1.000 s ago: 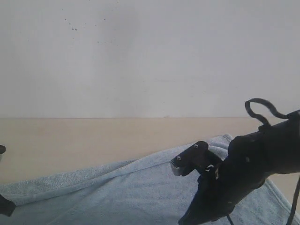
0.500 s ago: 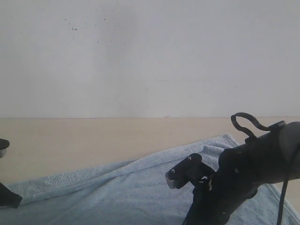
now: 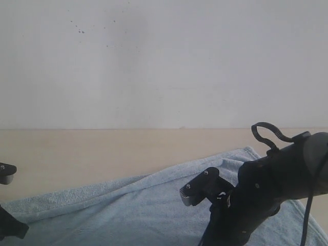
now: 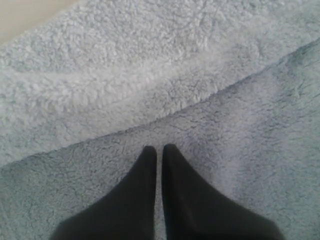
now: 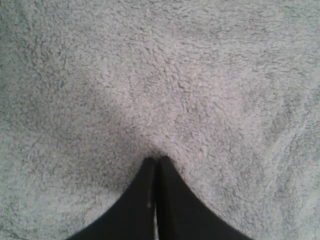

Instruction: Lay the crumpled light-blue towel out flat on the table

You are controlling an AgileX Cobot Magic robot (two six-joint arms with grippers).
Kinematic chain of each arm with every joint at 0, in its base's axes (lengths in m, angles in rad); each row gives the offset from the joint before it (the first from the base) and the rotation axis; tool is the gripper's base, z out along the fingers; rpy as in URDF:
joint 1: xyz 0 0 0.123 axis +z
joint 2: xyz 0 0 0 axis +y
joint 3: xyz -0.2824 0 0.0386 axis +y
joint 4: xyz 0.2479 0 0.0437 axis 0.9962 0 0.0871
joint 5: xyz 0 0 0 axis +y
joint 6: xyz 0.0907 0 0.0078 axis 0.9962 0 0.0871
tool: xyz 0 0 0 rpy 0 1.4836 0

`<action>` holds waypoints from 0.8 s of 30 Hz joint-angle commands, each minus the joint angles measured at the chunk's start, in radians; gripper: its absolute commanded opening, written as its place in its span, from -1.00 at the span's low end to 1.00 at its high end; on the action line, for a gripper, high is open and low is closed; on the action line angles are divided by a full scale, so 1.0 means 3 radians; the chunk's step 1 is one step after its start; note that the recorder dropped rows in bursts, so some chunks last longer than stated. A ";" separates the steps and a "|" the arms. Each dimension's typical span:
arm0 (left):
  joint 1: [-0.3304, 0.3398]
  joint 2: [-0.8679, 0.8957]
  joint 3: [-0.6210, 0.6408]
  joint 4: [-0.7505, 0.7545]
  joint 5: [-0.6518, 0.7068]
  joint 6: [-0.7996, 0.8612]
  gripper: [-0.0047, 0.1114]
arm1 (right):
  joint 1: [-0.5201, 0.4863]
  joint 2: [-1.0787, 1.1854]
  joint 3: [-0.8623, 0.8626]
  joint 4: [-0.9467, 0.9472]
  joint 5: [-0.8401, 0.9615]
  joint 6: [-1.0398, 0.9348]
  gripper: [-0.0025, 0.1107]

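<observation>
The left gripper (image 4: pixel 156 148) is clenched, its jaws pressed together with only a slit between them. Its tips rest on the towel (image 4: pixel 225 150). Just ahead of them a raised fold (image 4: pixel 150 90) crosses the cloth, and bare table (image 4: pixel 20 12) shows beyond that. The right gripper (image 5: pixel 156 160) is likewise clenched, tips sunk in puckered pile, though I cannot tell whether cloth is pinched. The right arm (image 3: pixel 271 189) hides part of the towel. The wall (image 3: pixel 164 61) stands behind the table.
</observation>
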 commanded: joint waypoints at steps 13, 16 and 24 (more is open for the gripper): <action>0.0007 0.0204 -0.0008 -0.0010 -0.0441 -0.0039 -0.85 | 0.0006 0.0135 0.0022 0.0003 0.0094 -0.0042 -0.96; 0.0007 0.0204 -0.0014 -0.0010 -0.0441 -0.0039 -0.85 | 0.0006 0.0200 0.0022 0.0003 0.0103 -0.0051 -0.96; 0.0007 0.0204 -0.0043 -0.0024 -0.0439 -0.0039 -0.85 | 0.0006 0.0221 0.0029 0.0003 0.0135 -0.0051 -0.96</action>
